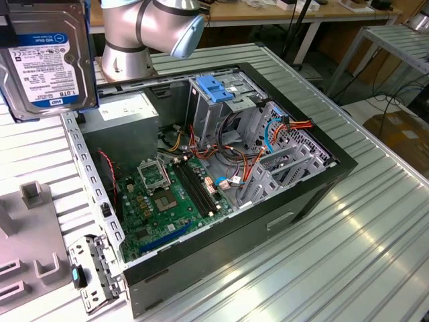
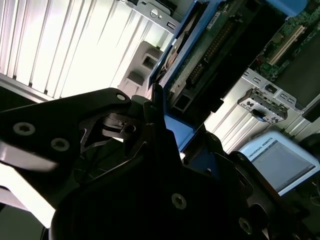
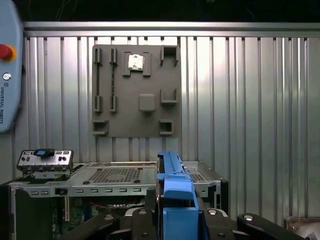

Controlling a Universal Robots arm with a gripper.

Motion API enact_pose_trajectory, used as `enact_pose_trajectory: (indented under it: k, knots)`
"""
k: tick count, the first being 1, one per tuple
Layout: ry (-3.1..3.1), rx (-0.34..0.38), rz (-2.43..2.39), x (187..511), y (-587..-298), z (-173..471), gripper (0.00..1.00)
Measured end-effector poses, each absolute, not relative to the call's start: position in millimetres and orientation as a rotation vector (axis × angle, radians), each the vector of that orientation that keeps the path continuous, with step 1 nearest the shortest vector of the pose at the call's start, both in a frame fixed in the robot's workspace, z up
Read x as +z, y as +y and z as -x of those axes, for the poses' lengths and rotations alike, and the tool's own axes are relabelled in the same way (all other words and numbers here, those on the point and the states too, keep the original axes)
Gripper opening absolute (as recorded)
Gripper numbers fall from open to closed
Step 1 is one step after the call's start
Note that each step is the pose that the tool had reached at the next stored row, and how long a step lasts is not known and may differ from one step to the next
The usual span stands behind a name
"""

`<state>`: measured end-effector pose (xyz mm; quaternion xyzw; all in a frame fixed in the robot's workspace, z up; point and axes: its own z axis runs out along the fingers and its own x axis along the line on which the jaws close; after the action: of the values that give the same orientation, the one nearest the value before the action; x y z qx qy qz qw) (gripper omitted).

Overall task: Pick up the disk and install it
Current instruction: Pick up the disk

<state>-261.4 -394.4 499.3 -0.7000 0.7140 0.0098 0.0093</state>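
The disk [image 1: 43, 60], a grey metal hard drive with a white label in a blue carrier, hangs in the air at the exterior view's upper left, above and beside the open computer case [image 1: 221, 168]. In the first wrist view my gripper [image 3: 177, 216] is shut on the disk's blue carrier rail [image 3: 172, 187], with black fingers [image 3: 142, 220] on either side. The second wrist view shows the disk's circuit-board underside [image 2: 215, 55] standing out beyond the gripper [image 2: 167, 125]. The tall grey drive cage [image 1: 221, 117] with its fixed blue bracket [image 1: 213, 90] stands inside the case.
The case lies open on a ribbed metal table [image 1: 362, 228], showing the motherboard [image 1: 167, 201], cables and power supply [image 1: 124, 114]. A grey fixture plate [image 3: 136, 90] lies beside the case. The robot base [image 1: 147, 33] stands behind it. A teach pendant [image 3: 7, 65] sits at the table's edge.
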Motion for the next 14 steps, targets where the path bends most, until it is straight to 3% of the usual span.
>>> enact_pose_trajectory:
  k: [14]
  knots:
    - [2.23, 0.03, 2.186, 499, -399, 248, 0.37]
